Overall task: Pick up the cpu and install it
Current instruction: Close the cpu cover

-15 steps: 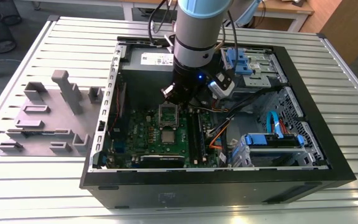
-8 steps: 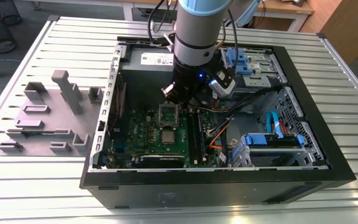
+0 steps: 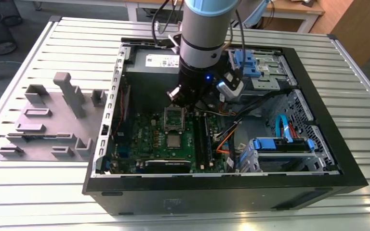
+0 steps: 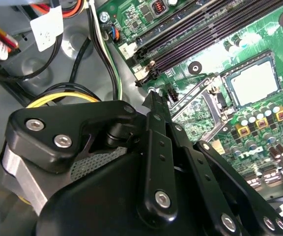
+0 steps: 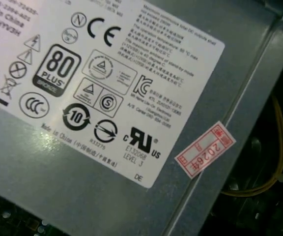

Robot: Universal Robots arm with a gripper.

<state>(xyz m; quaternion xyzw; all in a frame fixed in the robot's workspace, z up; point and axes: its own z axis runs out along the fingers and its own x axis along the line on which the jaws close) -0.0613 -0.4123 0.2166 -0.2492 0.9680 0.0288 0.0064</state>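
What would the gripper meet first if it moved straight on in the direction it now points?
Probably the raised socket frame on the motherboard, just ahead of the gripper. The cpu lies beside that line. Depth is unclear.

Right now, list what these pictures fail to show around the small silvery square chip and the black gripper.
Small flat silvery-grey square cpu: lies on the green motherboard; whether it is fully seated is too small to tell in the exterior view.
Motherboard: partly hidden by the black gripper in the second wrist view.
Grey metal power-supply box: cut off by picture edges in the first wrist view, partly behind the arm in the exterior view.
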